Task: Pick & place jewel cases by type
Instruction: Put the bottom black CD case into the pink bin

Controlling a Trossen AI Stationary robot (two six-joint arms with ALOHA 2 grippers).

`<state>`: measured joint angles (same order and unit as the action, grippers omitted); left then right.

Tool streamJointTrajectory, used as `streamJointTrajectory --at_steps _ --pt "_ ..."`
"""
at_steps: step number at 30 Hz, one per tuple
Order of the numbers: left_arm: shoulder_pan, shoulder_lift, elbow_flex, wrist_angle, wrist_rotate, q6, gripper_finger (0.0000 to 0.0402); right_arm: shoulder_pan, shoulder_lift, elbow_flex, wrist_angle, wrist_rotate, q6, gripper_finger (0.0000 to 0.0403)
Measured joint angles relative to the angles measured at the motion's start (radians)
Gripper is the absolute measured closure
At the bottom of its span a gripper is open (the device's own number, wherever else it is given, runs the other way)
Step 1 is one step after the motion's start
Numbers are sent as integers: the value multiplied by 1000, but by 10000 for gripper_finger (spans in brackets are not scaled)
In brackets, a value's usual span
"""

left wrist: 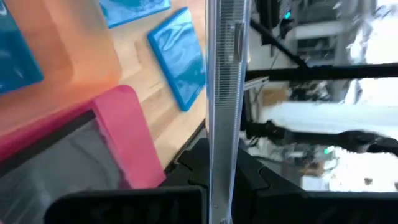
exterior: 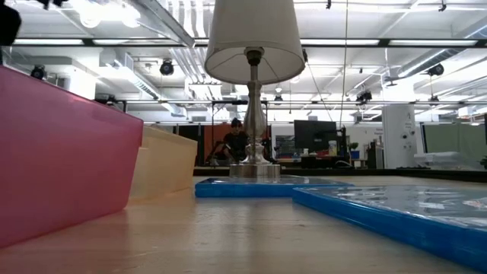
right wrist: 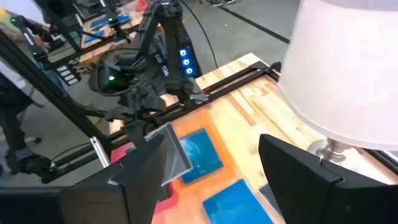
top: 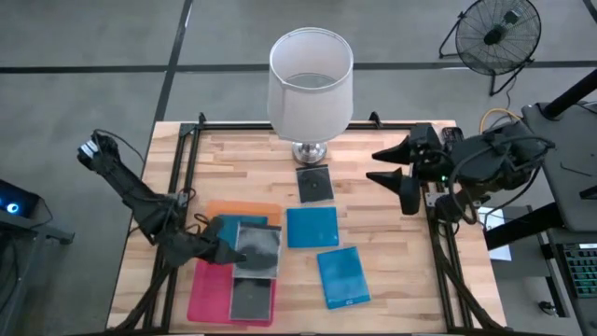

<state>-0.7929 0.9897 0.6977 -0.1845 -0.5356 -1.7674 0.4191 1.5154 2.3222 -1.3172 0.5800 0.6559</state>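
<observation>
— Clear-silvery plastic, that is what the left gripper (top: 227, 248) has: it is clamped on a transparent jewel case (top: 258, 250), held above the pink bin (top: 207, 291) at the table's front-left. In the left wrist view the case (left wrist: 224, 93) shows edge-on, standing up between the fingers.

— And the other cases?

— A dark grey case (top: 253, 299) lies in the pink bin. A blue case (top: 235, 224) lies in the orange bin (top: 244, 211) just behind it. Two more blue ones sit on the bare wooden table (top: 392, 280): one (top: 312, 227) at the middle, another (top: 342, 276) nearer the front edge. A dark case (top: 314, 183) lies just in front of the lamp (top: 310, 86) base.

— The right arm?

— Its right gripper (top: 399, 165) hangs over the table's right edge, near the lamp, fingers spread wide, holding nothing. From its wrist camera you see the left gripper (right wrist: 146, 127) lifting the clear case (right wrist: 171, 155) across the table.
</observation>
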Motion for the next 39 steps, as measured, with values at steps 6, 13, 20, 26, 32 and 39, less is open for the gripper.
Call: streamJointTrajectory --at_steps 6,13,20,26,32,39 --pt "-103 15 -31 13 -90 -121 399 0 -9 0 -42 1 0 155" --pt "-222 83 -37 13 -178 -287 399 0 -10 0 -41 2 -9 157" --pt "-263 193 -25 96 -197 -341 399 0 -10 -1 -41 25 -12 149" --pt "-285 281 -29 140 -183 -362 399 0 -9 -1 -41 26 -11 152" --pt "-312 324 -30 168 -166 -368 399 0 -9 -2 -40 25 -10 155" --pt "-324 373 -30 190 -166 -401 399 0 -9 -2 -40 25 -4 149"
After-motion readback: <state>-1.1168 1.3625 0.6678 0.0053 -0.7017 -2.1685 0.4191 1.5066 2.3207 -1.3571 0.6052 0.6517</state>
